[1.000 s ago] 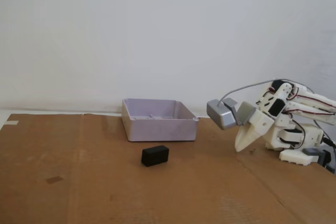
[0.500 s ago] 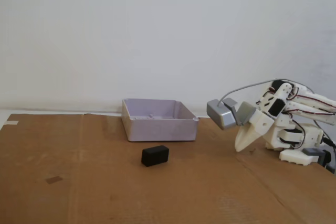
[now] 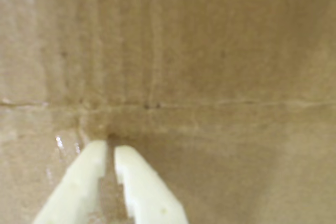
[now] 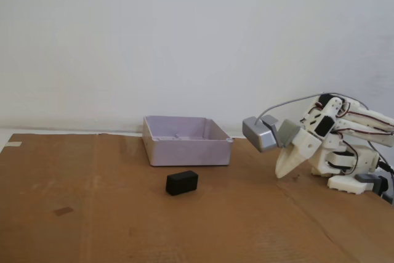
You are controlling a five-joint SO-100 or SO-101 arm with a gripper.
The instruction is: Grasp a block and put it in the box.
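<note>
While the claw [image 4: 282,173] points down at the cardboard-covered desk [image 4: 123,226] with its fingers nearly together and nothing between them, the block [image 4: 182,183] lies well to its left in the fixed view. Just behind the block, also left of the claw, stands the box [image 4: 186,140], with nothing visible inside it.
</note>
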